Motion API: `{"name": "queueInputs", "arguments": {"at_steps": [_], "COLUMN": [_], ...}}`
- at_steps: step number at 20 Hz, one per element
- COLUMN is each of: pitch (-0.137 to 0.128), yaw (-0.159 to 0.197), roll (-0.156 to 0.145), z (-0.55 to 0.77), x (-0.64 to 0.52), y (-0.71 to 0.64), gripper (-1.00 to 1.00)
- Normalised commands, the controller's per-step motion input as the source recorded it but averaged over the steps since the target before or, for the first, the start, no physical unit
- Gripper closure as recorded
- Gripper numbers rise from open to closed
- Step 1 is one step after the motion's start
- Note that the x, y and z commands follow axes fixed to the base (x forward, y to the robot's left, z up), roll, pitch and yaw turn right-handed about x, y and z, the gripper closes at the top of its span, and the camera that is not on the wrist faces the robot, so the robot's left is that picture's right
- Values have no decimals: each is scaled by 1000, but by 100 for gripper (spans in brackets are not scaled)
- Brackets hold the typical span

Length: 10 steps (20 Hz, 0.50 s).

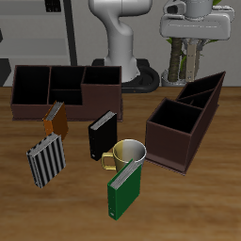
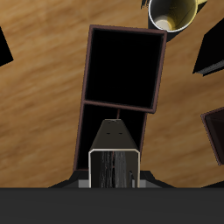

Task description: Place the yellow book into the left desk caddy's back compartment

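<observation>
We hold the yellow book (image 2: 115, 166) clamped in the gripper (image 1: 192, 40) above the back compartment (image 2: 115, 121) – it could catch the slanted wall.

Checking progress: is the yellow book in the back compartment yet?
Out: the yellow book hangs above the left desk caddy; back compartment shows only dark interior.

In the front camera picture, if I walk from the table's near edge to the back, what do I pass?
Green book → striped book → black book → orange book → wide three-compartment caddy.
</observation>
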Motion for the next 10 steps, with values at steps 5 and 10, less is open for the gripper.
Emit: {"name": "queueInputs", "arguments": {"at_steps": [5,10], "pitch": [4,3], "yaw": [-13,-22], "roll": [1,-11], "z": [9,-20], "x": [133,114], "y": [129,9], "gripper": [100,100]}}
